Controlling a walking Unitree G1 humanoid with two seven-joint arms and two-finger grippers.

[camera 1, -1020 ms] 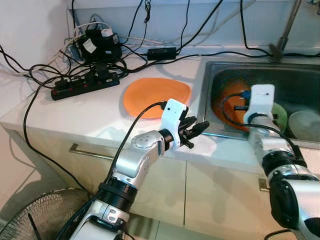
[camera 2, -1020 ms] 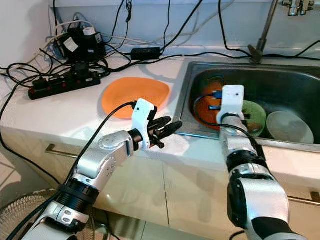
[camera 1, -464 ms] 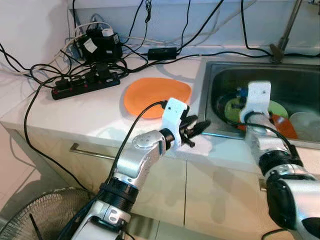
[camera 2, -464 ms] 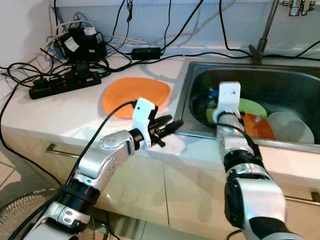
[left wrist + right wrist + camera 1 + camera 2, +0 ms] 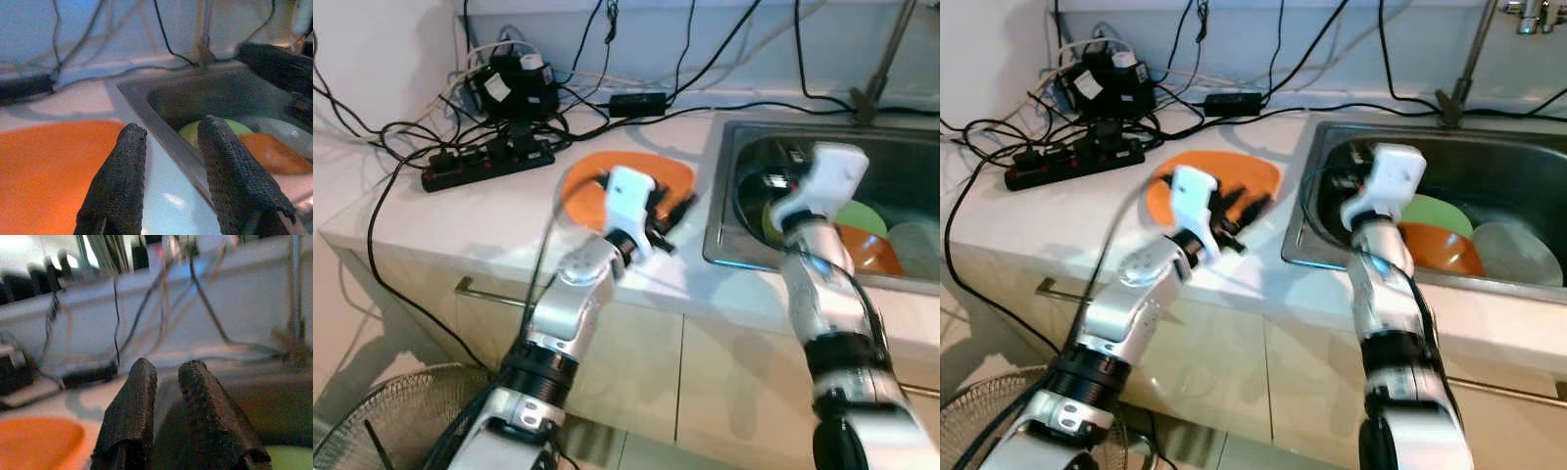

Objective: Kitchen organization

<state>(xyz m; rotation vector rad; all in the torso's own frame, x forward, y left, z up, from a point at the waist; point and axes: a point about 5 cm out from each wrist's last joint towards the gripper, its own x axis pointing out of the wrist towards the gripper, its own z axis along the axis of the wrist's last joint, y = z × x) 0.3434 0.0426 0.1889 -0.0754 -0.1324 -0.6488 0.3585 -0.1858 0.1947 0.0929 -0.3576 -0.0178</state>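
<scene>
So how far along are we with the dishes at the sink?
Looks done: one orange plate lies on the counter beside the sink. In hand: nothing; the left gripper hovers open over that plate, the right gripper is up at the sink's left end, holding nothing. Left: green plate, orange bowl and white dish in the sink.

The left arm (image 5: 573,294) is smeared with motion blur, and its wrist hides the near part of the orange plate (image 5: 592,191) on the counter. In the sink (image 5: 1317,162), the right wrist (image 5: 1386,181) covers one side of the green plate (image 5: 1440,211). The pale dish (image 5: 1518,250) runs off the picture's edge. The tap (image 5: 1528,12) is cut off at the top. The fan (image 5: 391,421) is perhaps half visible.
</scene>
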